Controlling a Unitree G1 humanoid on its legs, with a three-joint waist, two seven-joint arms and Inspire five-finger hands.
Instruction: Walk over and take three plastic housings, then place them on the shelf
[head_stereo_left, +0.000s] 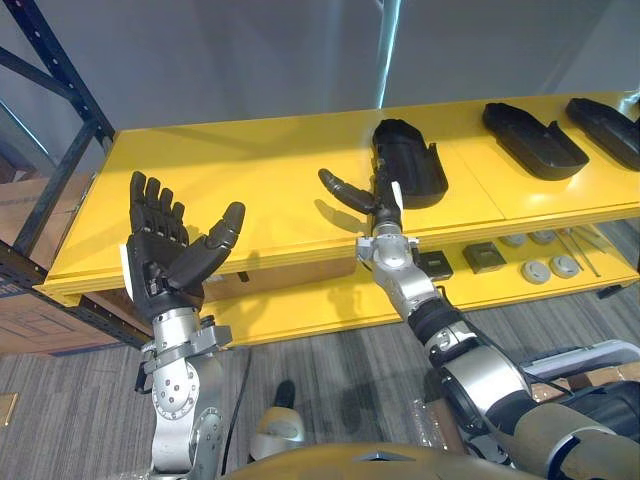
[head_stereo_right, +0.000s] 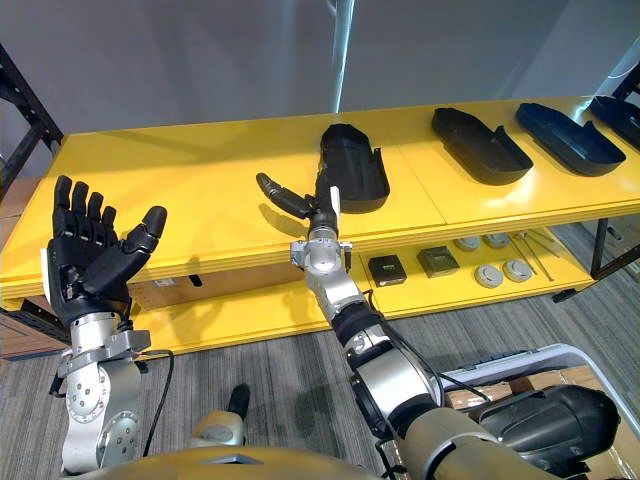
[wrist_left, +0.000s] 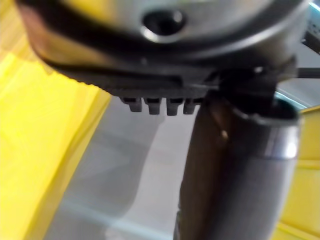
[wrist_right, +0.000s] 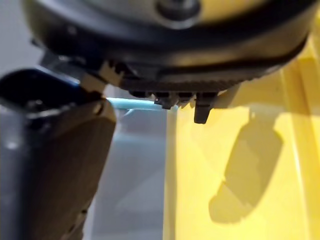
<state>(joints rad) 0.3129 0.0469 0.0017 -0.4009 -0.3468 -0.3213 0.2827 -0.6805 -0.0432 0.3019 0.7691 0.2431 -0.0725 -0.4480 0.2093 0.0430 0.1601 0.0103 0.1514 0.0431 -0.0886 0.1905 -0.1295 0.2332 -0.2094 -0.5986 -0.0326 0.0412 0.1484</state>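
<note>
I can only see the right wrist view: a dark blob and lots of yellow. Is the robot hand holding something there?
Observer: No. In the head views the right robot hand is open at the front edge of the yellow top shelf. A black plastic housing lies on the shelf just past its fingers. I cannot tell whether they touch.
Operator: And what is the other robot hand doing?
Observer: The left robot hand is raised in front of the shelf's left end, palm up, fingers spread, holding nothing.
</note>
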